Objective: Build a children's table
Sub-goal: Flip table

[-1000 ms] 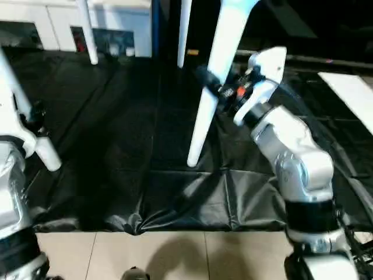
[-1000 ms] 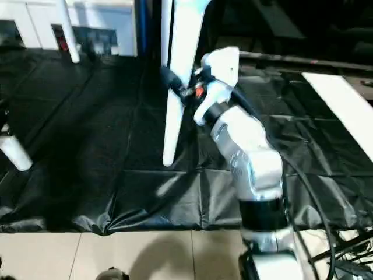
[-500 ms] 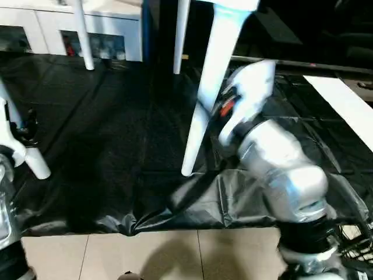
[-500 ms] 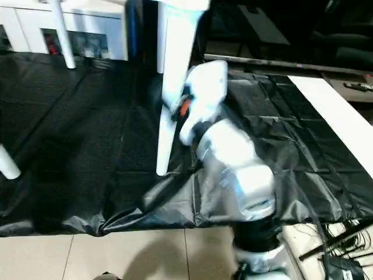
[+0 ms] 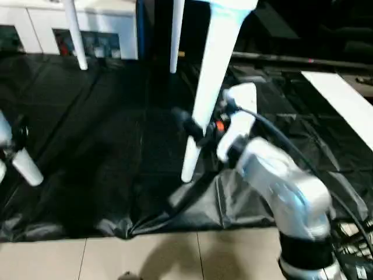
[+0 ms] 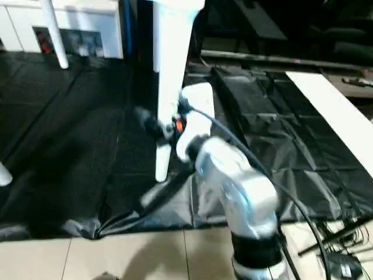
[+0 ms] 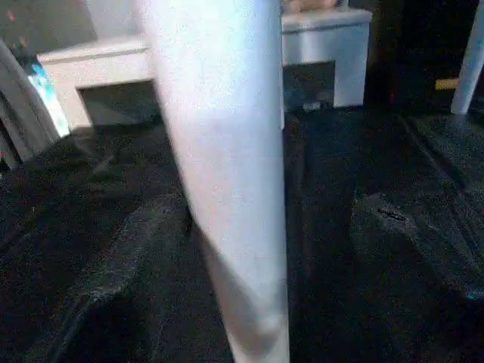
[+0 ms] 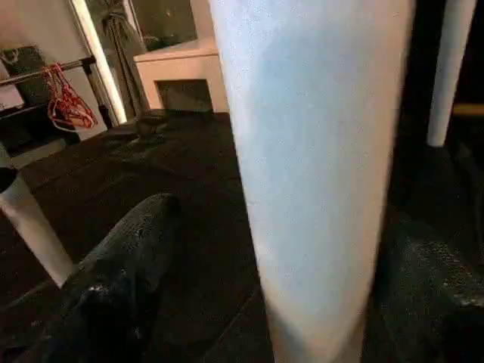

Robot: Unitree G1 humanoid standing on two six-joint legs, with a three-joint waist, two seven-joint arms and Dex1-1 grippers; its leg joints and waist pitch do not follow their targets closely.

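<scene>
Your right hand (image 5: 195, 129): fingers spread around table leg (image 5: 207, 99), not clamped | left hand (image 5: 14, 137): grip unreadable, beside another leg (image 5: 23, 166)

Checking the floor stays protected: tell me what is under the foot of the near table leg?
A black sheet lies under the near leg, wrinkled beside its foot. The floor beneath the sheet is covered; pale tiles show past its front edge.

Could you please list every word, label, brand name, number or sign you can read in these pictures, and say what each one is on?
There is no readable text.
The white table leg is plain, with no print.
The right gripper carries a small orange-red mark, too blurred to tell whether it is a label.
The white cabinet at the back holds dark, blurred items; nothing can be read there.
</scene>
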